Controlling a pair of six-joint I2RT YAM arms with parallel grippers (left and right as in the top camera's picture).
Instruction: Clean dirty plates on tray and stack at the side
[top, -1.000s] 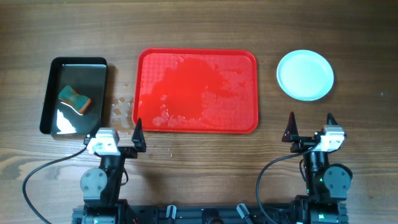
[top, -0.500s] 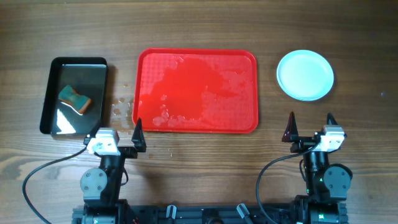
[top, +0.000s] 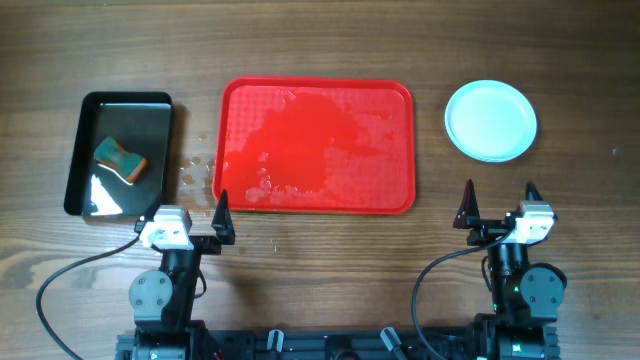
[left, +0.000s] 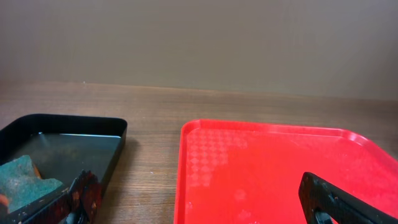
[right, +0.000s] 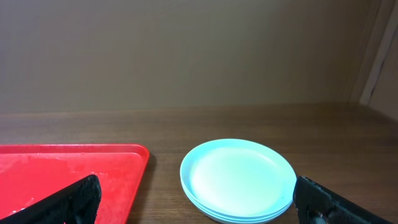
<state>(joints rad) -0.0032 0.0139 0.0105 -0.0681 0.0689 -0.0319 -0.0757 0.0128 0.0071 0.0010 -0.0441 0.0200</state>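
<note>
Sitting on desk (top: 320, 40): plates (top: 490, 120) stacked right of tray (top: 317, 147)
Tray: wet
Left hand (top: 187, 215): apart
Right hand (top: 498, 205): apart

The large red tray (top: 385, 170) is lying flat at the centre of the overhead view, long sides running left to right, its surface glistening with wet patches and droplets. The pale-blue plates (top: 490, 121) are sitting stacked at upper right, off the tray, the top one looking clean.
</note>
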